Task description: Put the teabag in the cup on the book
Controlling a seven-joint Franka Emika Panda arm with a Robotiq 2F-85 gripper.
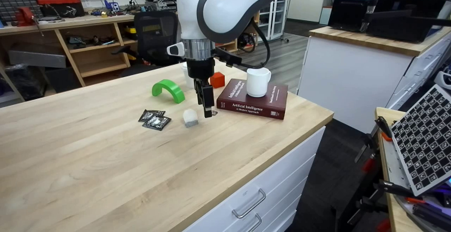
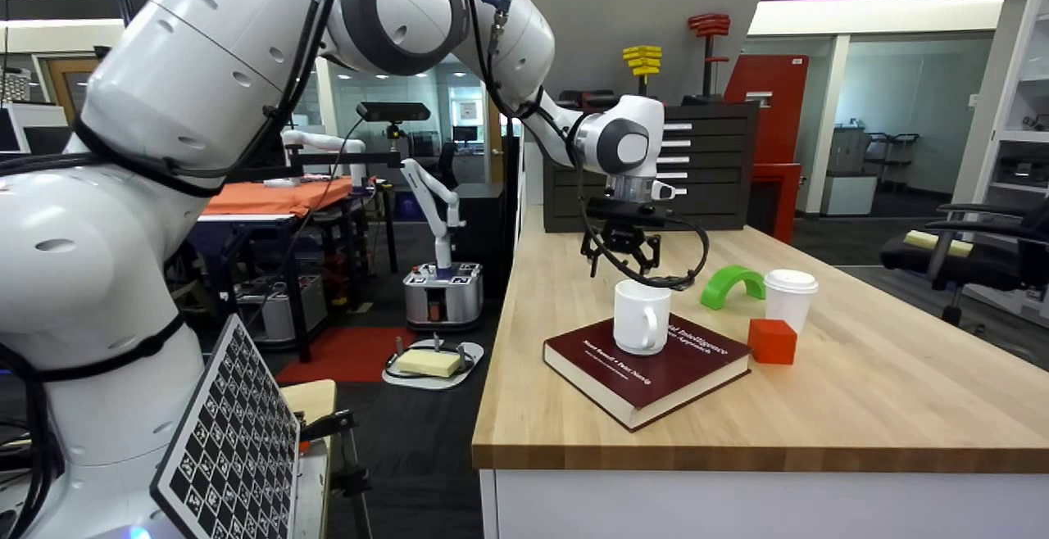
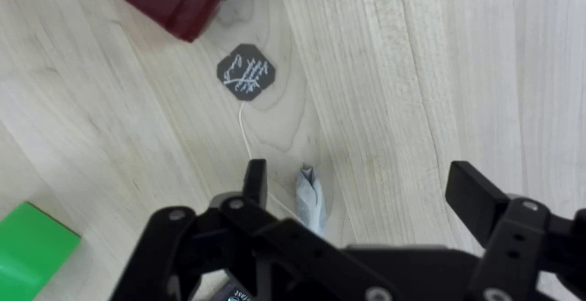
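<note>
Because the teabag (image 3: 312, 202) lying on the tabletop (image 1: 105, 154) looks light, soft and easily torn, we should pinch its middle gently; our gripper (image 3: 355, 177) hovers near, jaws wide and empty, while the cup (image 1: 255, 84) stands on the book (image 1: 234, 107).

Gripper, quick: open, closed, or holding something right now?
Gripper: open, holding nothing; the teabag lies on the table, not gripped.
</note>
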